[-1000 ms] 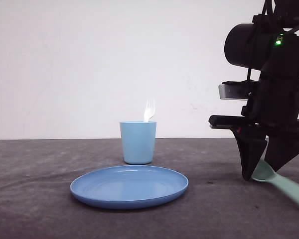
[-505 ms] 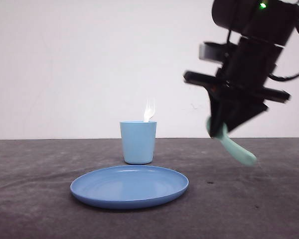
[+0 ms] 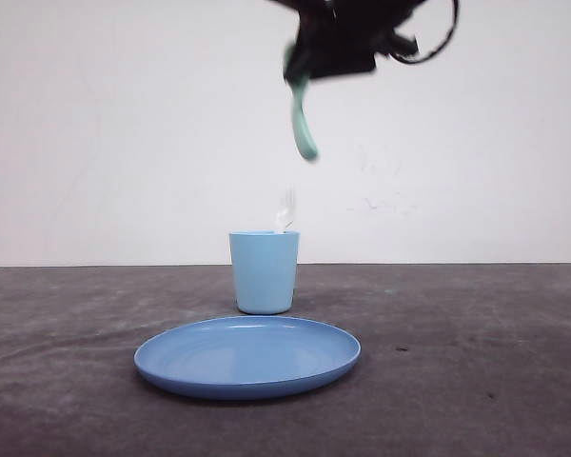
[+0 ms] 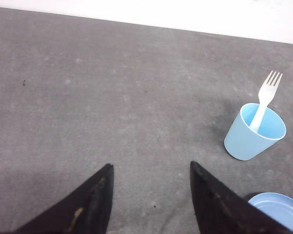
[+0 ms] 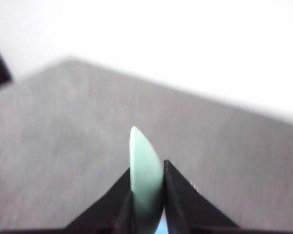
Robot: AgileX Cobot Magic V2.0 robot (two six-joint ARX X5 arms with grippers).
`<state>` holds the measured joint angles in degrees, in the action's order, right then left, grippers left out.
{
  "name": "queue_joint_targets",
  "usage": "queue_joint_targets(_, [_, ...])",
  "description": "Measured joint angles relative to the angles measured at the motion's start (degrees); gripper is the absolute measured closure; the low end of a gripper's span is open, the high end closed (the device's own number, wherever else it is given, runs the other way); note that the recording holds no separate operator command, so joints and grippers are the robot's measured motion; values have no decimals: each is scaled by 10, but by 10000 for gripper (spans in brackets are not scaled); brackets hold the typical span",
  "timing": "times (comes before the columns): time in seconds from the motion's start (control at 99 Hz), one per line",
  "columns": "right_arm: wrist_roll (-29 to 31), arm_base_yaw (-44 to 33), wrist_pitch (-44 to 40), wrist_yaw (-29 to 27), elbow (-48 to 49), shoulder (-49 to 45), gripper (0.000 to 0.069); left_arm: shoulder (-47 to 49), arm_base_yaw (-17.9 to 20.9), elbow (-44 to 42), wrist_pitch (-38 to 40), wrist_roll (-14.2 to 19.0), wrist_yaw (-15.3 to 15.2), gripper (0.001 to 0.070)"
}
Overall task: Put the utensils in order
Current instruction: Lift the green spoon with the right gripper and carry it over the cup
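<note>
Since the earlier frames, the right gripper (image 3: 300,71) has risen from table level at the right to the top of the front view, carrying the spoon (image 3: 303,124) up and leftward; it is blurred by motion.

Table (image 3: 476,381): grey textured surface beneath both grippers, bearing the plate and the cup.

Plate (image 3: 247,357): round, blue, nothing lying on it, well below the right gripper and on the camera side of the cup. In the left wrist view its rim (image 4: 278,207) appears just beside one finger (image 4: 219,204) of the left gripper.

Cup (image 3: 264,271): light blue, upright, below the right gripper and slightly to its left. It contains the fork (image 3: 285,211), which stands handle-down with its white tines above the rim. The left wrist view shows the same cup (image 4: 254,132) and fork (image 4: 266,97) apart from the left gripper.

Right gripper: jaws clamped on the pale mint-green spoon (image 5: 145,180), which hangs downward from the fingers, high above the cup.

Left gripper (image 4: 151,195): fingers spread apart, holding nothing, hovering over bare table.
</note>
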<state>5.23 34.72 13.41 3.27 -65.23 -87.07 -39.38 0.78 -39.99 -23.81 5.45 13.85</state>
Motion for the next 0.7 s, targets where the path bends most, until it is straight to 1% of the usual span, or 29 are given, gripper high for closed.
queue_joint_targets(0.182, [-45, 7, 100, 0, 0, -30, 635, 0, 0, 0, 0, 1, 0, 414])
queue_joint_targets(0.525, [-107, 10, 269, 0, 0, -144, 635, 0, 0, 0, 0, 1, 0, 414])
queue_joint_targets(0.697, [-126, 10, 301, 0, 0, -195, 635, 0, 0, 0, 0, 1, 0, 414])
